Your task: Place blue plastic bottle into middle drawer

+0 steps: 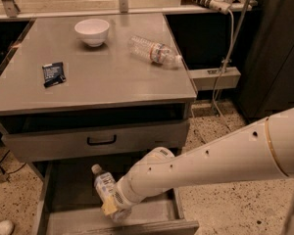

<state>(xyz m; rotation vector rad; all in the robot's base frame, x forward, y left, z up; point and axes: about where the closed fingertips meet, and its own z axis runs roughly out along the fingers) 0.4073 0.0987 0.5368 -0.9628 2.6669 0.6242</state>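
A: Blue plastic bottle (104, 184) noted tilted over the open middle drawer (68, 199), with the white cap up toward the left rear and the base low near the drawer's front. Whether the base is touching the floor cannot be told

B: Gripper (113, 210) is set at the bottle's lower end, just inside the drawer's front edge. The fingers (107, 209) are seen pinched on the lower body, one yellowish pad showing against the label. The upper part is left unsupported

A: Risk one: a release made from this tilt. The smooth round body is expected to topple and roll on the bare floor. It should be contained by the side walls, so a spill outside is judged unlikely

B: Risk two, judged greater: the front lip lies just beside the gripper. It could be caught during lowering or withdrawal, and the bottle could be dragged out over the edge

A: Risk three: the drawer front with the black handle (100, 141) sits above and behind the cap. It could be knocked if the bottle is lifted or swung rearward. The arm (210, 155) is passed in from the right, so contact with that side wall is possible

B: On the table top (112, 82), the clear crinkled bottle (154, 51), white bowl (92, 31) and dark packet (54, 74) are well apart from the work and judged not at risk
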